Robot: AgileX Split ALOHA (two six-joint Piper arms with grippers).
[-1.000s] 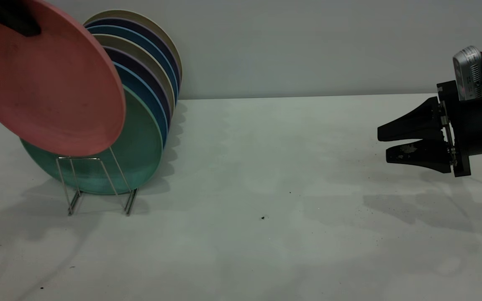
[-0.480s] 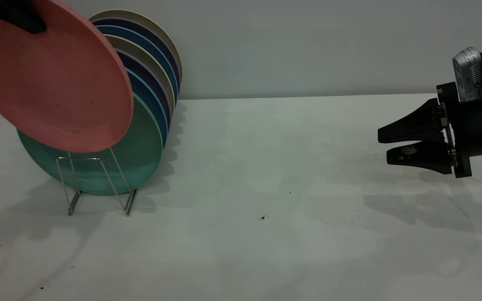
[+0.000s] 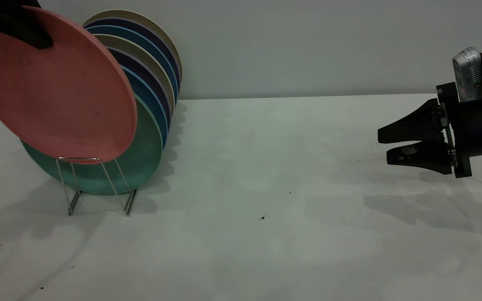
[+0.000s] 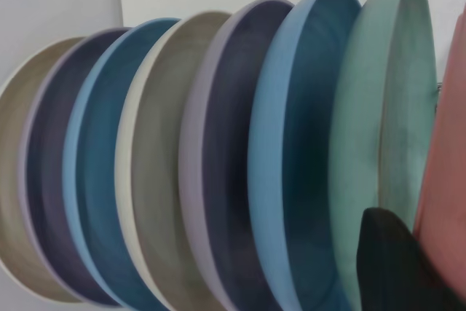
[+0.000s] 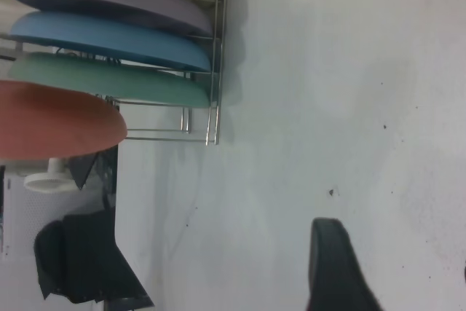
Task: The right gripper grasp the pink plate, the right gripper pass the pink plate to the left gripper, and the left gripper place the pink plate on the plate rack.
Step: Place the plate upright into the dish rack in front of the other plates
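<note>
Exterior: left gripper (image 3: 19, 31) clamped on pink plate (image 3: 55, 85), tilted, low edge at plate rack (image 3: 98, 184) front loop, before the teal plate (image 3: 140, 161). Right gripper (image 3: 391, 144) far from rack, narrowly parted, empty. Left wrist: plate edge beside teal. Placing step; next lower into front slot.

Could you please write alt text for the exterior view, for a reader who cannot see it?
The left gripper holds the pink plate tilted above the plate rack, in front of a teal-green plate. The right gripper hovers empty at far right.
</note>
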